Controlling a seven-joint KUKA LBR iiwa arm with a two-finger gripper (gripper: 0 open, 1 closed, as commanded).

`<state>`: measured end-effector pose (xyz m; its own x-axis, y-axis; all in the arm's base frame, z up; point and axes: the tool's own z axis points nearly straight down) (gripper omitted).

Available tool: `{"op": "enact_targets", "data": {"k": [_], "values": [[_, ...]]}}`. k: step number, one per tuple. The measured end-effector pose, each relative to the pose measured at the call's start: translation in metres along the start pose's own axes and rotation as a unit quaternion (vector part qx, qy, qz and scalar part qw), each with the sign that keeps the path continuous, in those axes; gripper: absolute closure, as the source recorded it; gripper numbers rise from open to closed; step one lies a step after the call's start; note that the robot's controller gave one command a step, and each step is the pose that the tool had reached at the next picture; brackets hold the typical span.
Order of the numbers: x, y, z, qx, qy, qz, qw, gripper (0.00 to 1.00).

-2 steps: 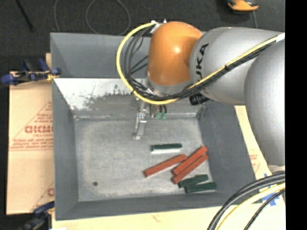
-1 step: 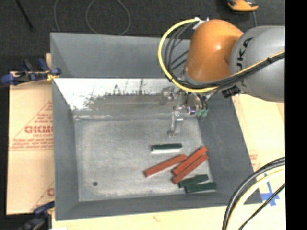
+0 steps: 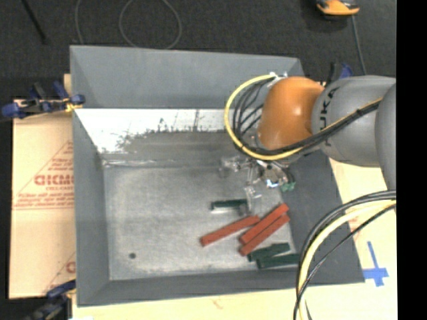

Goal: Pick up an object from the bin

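Observation:
My gripper (image 3: 253,179) hangs under the orange wrist cover, low over the right half of the bin floor. Just below it and slightly to its left lies a short dark green bar (image 3: 229,206), flat on the floor. Further toward the near wall lie a long red-brown stick (image 3: 227,232) and two red-brown bars side by side (image 3: 265,225), all slanting up to the right. Nothing can be seen held in the gripper.
Two dark green blocks (image 3: 273,256) rest against the near wall at the right. A small dark speck (image 3: 131,256) lies on the floor near the left front corner. The arm and its cables cover the bin's right rim.

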<state>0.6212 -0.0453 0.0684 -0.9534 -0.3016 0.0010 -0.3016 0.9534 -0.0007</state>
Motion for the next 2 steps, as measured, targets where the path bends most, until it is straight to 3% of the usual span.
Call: {"op": "enact_targets", "data": {"k": [1, 2], "values": [[-0.004, 0.001, -0.005, 0.0, -0.005, 0.002, 1.0, 1.0], [-0.028, 0.016, -0.005, 0.0, -0.0044, 0.115, 0.9934, 1.0]]}}
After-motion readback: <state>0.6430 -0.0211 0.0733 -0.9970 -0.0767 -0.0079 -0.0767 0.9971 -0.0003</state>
